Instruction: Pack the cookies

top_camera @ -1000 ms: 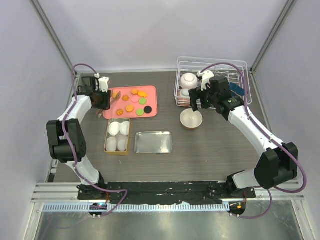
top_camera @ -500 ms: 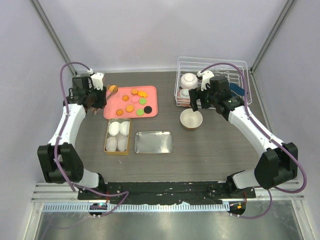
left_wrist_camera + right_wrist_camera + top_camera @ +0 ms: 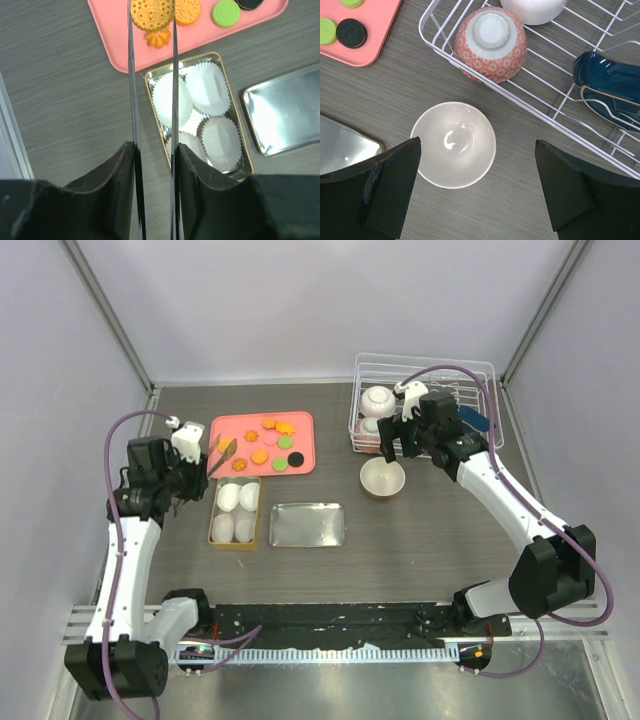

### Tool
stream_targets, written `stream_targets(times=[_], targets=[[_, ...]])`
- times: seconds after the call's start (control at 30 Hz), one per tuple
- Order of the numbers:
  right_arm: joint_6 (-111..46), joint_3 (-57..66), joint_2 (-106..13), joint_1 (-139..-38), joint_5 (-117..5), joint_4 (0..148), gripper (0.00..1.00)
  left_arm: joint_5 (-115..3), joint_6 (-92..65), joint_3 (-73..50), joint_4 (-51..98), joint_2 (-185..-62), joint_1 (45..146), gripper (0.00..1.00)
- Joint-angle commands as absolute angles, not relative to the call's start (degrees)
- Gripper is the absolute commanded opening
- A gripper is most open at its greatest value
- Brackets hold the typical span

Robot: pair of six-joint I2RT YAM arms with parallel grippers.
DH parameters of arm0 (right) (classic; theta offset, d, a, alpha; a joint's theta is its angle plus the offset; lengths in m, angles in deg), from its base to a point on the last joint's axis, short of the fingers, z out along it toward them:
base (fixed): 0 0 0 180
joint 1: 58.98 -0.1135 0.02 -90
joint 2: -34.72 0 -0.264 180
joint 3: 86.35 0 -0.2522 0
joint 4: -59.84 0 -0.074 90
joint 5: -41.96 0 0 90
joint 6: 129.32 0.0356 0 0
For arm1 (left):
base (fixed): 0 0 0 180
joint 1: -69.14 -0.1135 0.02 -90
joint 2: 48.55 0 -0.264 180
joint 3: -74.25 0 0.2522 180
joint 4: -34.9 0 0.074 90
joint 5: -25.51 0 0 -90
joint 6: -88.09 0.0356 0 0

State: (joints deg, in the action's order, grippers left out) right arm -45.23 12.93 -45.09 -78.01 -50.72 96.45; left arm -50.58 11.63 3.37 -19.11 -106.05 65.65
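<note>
The cookies (image 3: pixel 270 443) lie on a pink tray (image 3: pixel 245 423): mostly orange, a few pink and green, one black (image 3: pixel 296 457). My left gripper (image 3: pixel 192 462) is shut on metal tongs (image 3: pixel 131 90), and the tong tips pinch a round orange cookie (image 3: pixel 152 12) above the tray's near left part. Under it lies a flower-shaped orange cookie (image 3: pixel 157 37). A gold tin (image 3: pixel 235 107) with white paper cups (image 3: pixel 207 87) sits just past the tray edge. My right gripper (image 3: pixel 395 445) is open and empty above a white bowl (image 3: pixel 454 144).
The tin's metal lid (image 3: pixel 308 524) lies right of the tin (image 3: pixel 213 525). A white wire rack (image 3: pixel 480 370) at the back right holds an upturned red patterned bowl (image 3: pixel 490 42), a white dish and a blue dish (image 3: pixel 607 82).
My left arm has swung from the tray's far left corner toward the near side, carrying the cookie in the tongs to the tray's near left part. The right arm has not moved.
</note>
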Motion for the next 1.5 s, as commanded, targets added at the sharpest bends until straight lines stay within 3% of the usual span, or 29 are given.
stream_targets(times=[0.0,0.67,1.47], targets=[[-45.47,10.98,-44.03,-78.23,-51.12,95.58,1.0,-48.67,13.46,5.47,-24.38,-100.59,65.71,0.33],[-45.47,10.98,-45.26,-78.23,-50.77,95.57,1.0,-51.74,18.12,15.58,-28.26,-92.15,65.8,0.33],[-45.65,10.98,-45.79,-78.23,-50.51,95.66,1.0,-53.15,19.97,15.93,-27.21,-95.57,65.8,0.39]])
